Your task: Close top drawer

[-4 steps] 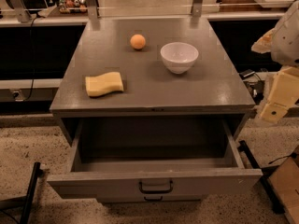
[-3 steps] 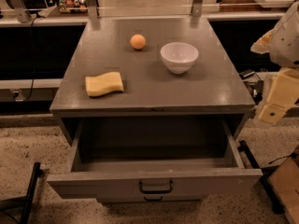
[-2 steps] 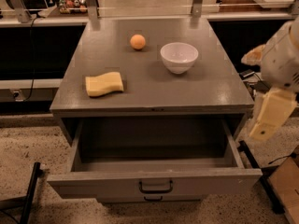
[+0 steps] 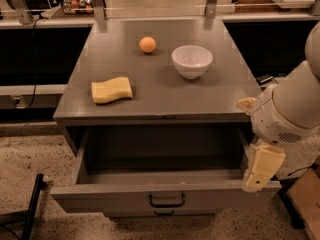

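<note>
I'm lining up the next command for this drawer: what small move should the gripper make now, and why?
Probably bring the gripper slightly toward the camera and down, so it faces the front panel of the top drawer. The drawer stands wide open, and the gripper hangs at the panel's right end near its top edge, not yet in front of it to push it in.

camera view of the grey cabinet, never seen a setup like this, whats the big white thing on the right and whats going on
The white thing is a robot arm, seen by one camera looking down at a grey cabinet. Its cream-coloured end effector hangs at the right end of the open top drawer, close to the front panel, with nothing visibly held. On the cabinet top lie a yellow sponge, an orange and a white bowl. The job is to push that drawer shut.
</note>
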Motion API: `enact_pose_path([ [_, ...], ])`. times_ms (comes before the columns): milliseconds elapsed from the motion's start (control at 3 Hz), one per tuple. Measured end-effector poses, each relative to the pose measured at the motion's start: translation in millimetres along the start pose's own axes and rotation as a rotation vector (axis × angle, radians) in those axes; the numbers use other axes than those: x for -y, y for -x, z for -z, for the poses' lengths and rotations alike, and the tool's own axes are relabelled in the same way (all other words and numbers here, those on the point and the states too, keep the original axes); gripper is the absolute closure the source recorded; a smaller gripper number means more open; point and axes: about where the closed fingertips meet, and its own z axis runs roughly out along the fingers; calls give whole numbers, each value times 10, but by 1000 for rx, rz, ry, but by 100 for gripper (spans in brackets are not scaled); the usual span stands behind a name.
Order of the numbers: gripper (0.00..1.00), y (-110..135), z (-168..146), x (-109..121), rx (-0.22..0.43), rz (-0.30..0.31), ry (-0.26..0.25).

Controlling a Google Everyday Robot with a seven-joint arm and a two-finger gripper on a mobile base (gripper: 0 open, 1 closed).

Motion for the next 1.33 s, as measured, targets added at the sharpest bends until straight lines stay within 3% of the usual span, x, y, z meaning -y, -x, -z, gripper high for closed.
enact_pose_path([
  [333, 0, -152, -263, -84, 65, -61, 48],
  [667, 18, -205, -520, -237, 156, -101, 61],
  [1000, 41, -158, -672, -362, 247, -100, 55],
  [1333, 64, -74, -828, -495, 325, -97, 21],
])
